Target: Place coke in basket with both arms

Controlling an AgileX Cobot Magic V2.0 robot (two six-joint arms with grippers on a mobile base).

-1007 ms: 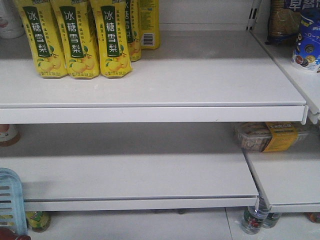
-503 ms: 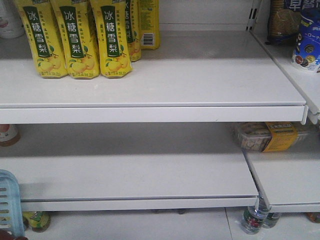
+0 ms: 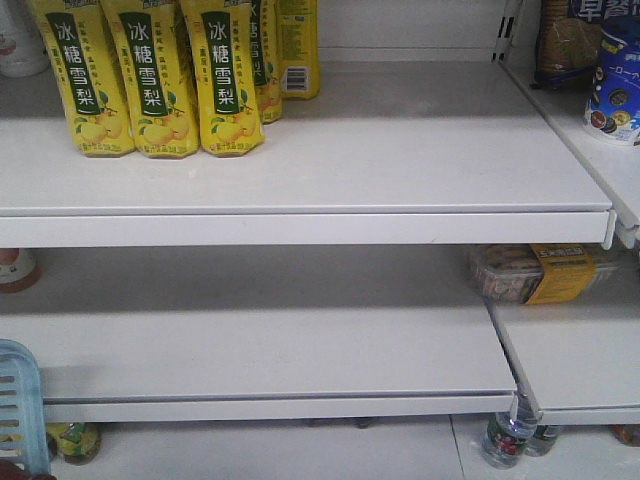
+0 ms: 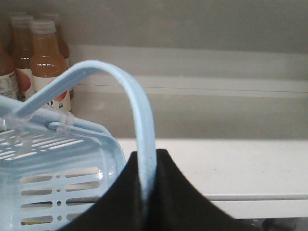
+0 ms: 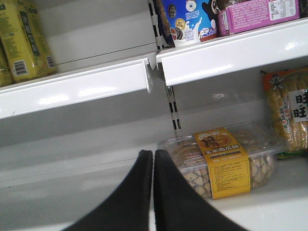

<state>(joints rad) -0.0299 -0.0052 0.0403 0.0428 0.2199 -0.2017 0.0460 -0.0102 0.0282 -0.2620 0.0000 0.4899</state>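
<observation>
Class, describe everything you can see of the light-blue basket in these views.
The basket is pale-blue, glossy plastic with slotted walls and a rounded rim. Its thin hoop handle arches up and is pinched in the left tool, clipped to the rim at a small hinge. In the front view only one corner shows at the lower left.

Front cam: looks slightly down, straight at white shelving (image 3: pixel 300 180), mid-range; yellow drink packs (image 3: pixel 150 80) top left, basket (image 3: pixel 18 405) corner at bottom-left edge.

Left wrist cam: very close behind left gripper (image 4: pixel 144 192), looks level over basket (image 4: pixel 53 178) and its hoop handle (image 4: pixel 139 120) toward a shelf w/ orange-brown bottles (image 4: pixel 45 62).

Right wrist cam: looks roughly level along closed right gripper (image 5: pixel 153 192) at shelf edges, close.

Shared by front & right wrist: clear cookie box w/ yellow label (image 3: pixel 540 272) (image 5: pixel 226 161), yellow packs (image 5: pixel 21 41), blue cookie pack (image 3: pixel 612 90) (image 5: pixel 190 19).
</observation>
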